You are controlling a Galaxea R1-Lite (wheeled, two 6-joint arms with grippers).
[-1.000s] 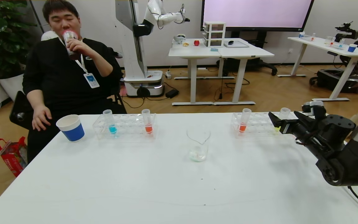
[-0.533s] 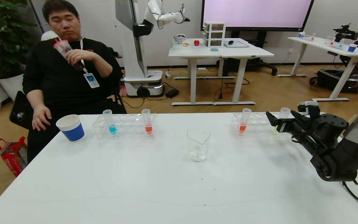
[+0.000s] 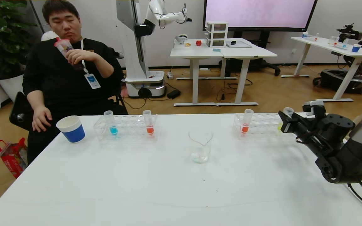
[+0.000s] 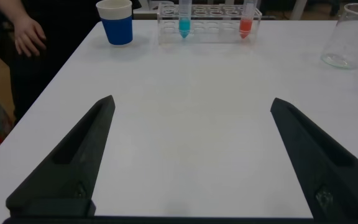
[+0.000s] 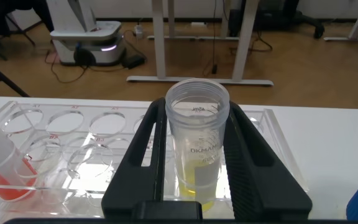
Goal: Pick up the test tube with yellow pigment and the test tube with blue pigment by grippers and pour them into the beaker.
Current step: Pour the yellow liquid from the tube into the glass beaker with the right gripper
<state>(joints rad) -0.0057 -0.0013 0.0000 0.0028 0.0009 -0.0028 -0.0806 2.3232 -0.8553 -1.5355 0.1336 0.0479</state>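
the right gripper (image 3: pixel 286 123) covers most of the test tube with yellow pigment (image 3: pixel 288 111) from the head, just the rim and a sliver of yellow showing. the right rack (image 5: pixel 73 155) runs off the wrist picture's edge. the left gripper (image 4: pixel 191 155) is out of the head view.
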